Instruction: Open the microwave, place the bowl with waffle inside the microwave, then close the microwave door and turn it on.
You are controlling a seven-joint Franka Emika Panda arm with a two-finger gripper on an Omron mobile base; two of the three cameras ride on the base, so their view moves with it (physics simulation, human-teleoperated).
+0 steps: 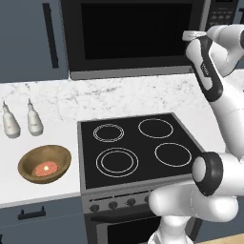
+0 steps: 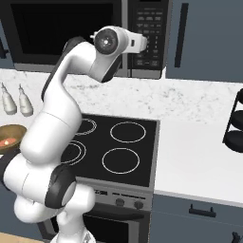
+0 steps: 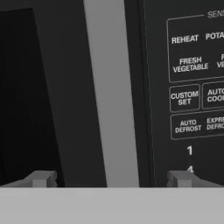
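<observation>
From the left base view, the large black microwave (image 1: 138, 35) hangs above the stove with its wide dark-windowed door (image 1: 131, 33) shut, while the shallow brown wooden bowl (image 1: 44, 163) holding the small reddish-orange waffle (image 1: 45, 168) sits on the counter, low and well to the left. From the right base view, the two-finger gripper (image 2: 148, 45) is raised at the door's right edge beside the keypad. In the hand view, the jaws are spread fully and hold nothing, straddling the upright grey door-edge strip (image 3: 109, 92) straight ahead

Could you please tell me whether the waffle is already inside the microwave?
No, the waffle lies in the wooden bowl on the counter left of the stovetop, and the microwave door is shut.
</observation>
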